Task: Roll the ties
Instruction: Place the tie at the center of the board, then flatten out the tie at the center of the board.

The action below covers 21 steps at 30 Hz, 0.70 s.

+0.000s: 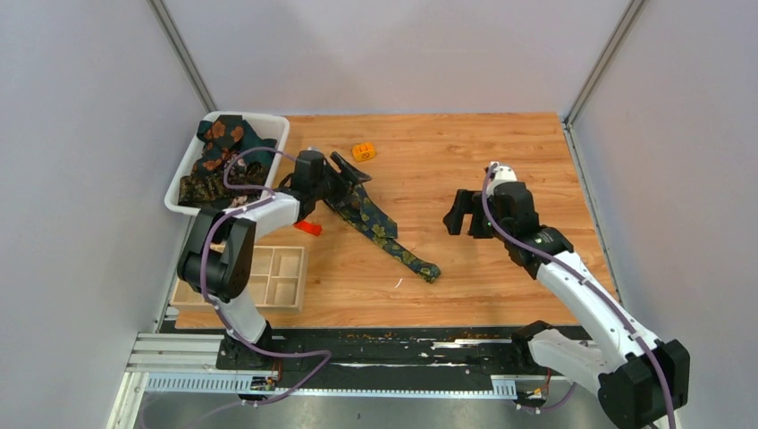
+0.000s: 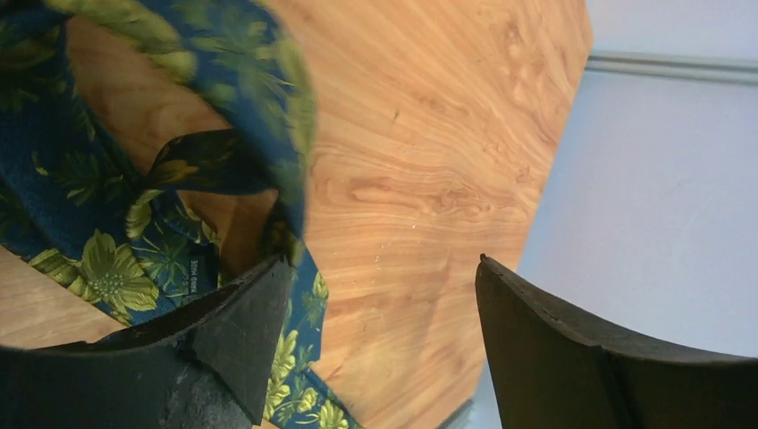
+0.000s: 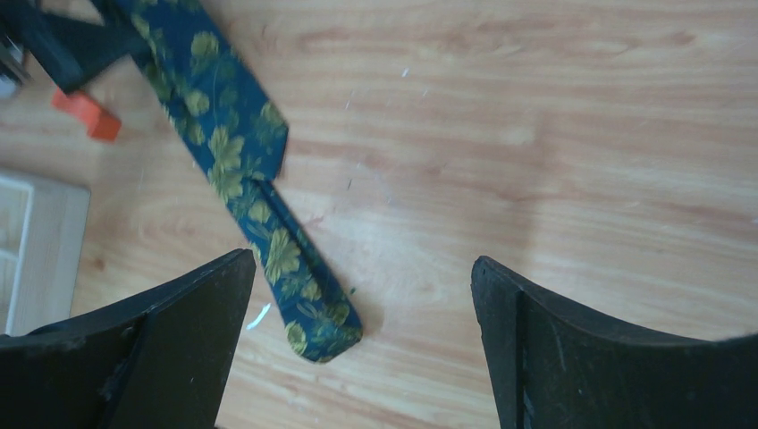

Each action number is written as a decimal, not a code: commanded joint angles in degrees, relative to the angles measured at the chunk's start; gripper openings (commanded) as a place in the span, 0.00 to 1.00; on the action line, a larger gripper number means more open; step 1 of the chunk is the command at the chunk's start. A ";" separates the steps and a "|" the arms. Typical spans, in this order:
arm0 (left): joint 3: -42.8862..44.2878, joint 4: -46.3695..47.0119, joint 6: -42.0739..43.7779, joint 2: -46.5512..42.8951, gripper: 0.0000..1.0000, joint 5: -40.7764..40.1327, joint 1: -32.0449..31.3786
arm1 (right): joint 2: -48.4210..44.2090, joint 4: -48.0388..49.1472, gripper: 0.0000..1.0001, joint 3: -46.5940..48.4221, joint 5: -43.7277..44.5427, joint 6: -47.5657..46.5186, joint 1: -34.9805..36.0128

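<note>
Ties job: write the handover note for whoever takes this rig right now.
Left pincer: open; navy tie looped against it, not clamped.
Right pincer: open, above the table, apart from that tie.
The tie's long end lies stretched out on the wood, unrolled. Other ties are heaped in the white bin.
Done: nothing rolled.
Left: roll every tie.

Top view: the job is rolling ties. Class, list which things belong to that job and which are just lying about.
Belong to the job:
navy tie, laid out flat
green ties, heaped in the white bin

Just lying about:
orange piece
red piece
wooden tray
</note>
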 commanded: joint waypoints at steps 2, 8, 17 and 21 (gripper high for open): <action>9.05 -20.41 18.86 -10.67 0.83 -12.12 -0.38 | 3.27 -5.11 0.93 -0.44 -2.65 5.60 5.64; 10.90 -30.79 33.68 -13.68 0.80 -23.43 -1.75 | 5.72 -4.24 0.93 -4.65 -1.59 13.23 10.59; 12.65 -29.42 43.53 -7.74 0.77 -24.48 -5.30 | 12.67 3.17 0.90 -7.63 -4.30 12.48 11.12; 14.70 -28.48 47.55 -3.56 0.78 -22.65 -5.41 | 16.72 6.06 0.84 -8.49 -5.99 12.03 11.09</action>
